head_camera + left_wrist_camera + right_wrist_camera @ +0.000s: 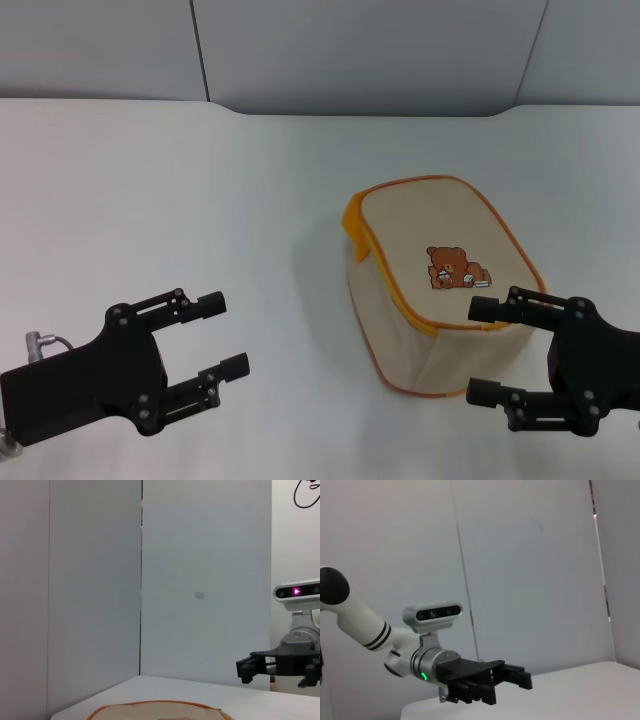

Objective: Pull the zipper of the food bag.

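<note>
The food bag (pixel 440 330) is a boxy beige canvas bag on the white table (pixel 150 200), right of centre, with a brown bear picture (pixel 455 268) on its top face. The zipper (pixel 395 295) is the yellow-orange band around that top panel; I cannot make out its pull tab. An orange loop handle (pixel 355 232) hangs at the bag's far left corner. My right gripper (pixel 481 350) is open at the bag's near right corner, and whether it touches the bag is unclear. My left gripper (pixel 225 335) is open and empty, well left of the bag. The bag's top edge (pixel 160 711) shows in the left wrist view.
A grey panelled wall (pixel 350 50) stands behind the table's far edge. The left wrist view shows one of the right gripper's fingers (pixel 246 670) farther off. The right wrist view shows the left gripper (pixel 505 685) and its white arm (pixel 365 625).
</note>
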